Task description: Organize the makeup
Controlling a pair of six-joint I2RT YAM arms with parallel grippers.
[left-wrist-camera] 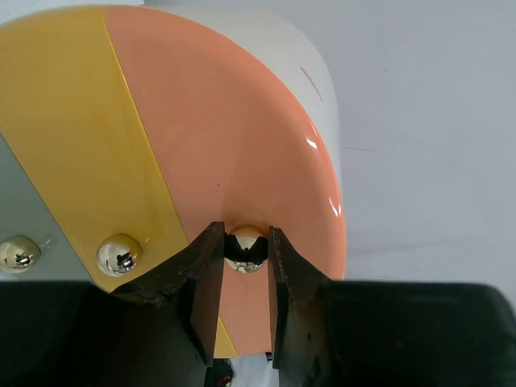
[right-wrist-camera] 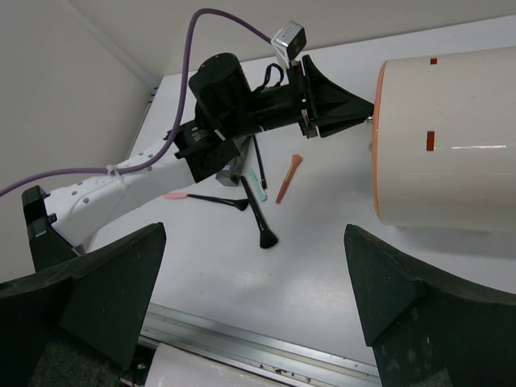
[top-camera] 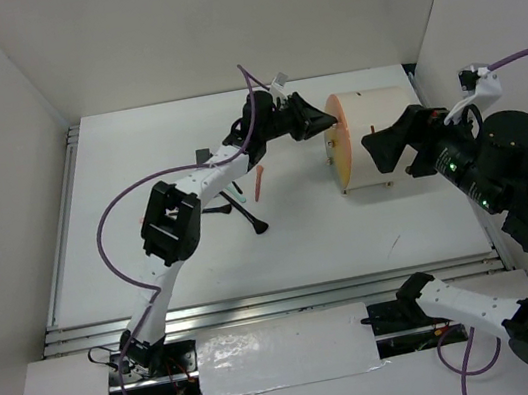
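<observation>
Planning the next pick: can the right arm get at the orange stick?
Probably yes, though tight: the open right pincer faces the orange stick across bare table, but the box crowds one side and the left arm sits close by.

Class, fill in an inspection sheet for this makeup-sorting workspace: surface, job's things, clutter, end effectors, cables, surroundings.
Surface: white table, with metal rails along its near edge.
Job's things: black brush, orange-pink stick, pink-tipped applicator and a partly hidden grey tube lie loose by the left arm; cream drum box on its side, its orange face towards the makeup.
Clutter: none seen.
End effectors: left end effector pinches a metal knob on that face; right end effector open, holding nothing, beside the box.
Cables: purple cable loops off the left arm; second purple cable at far right.
Surroundings: white walls; nothing else seen.
</observation>
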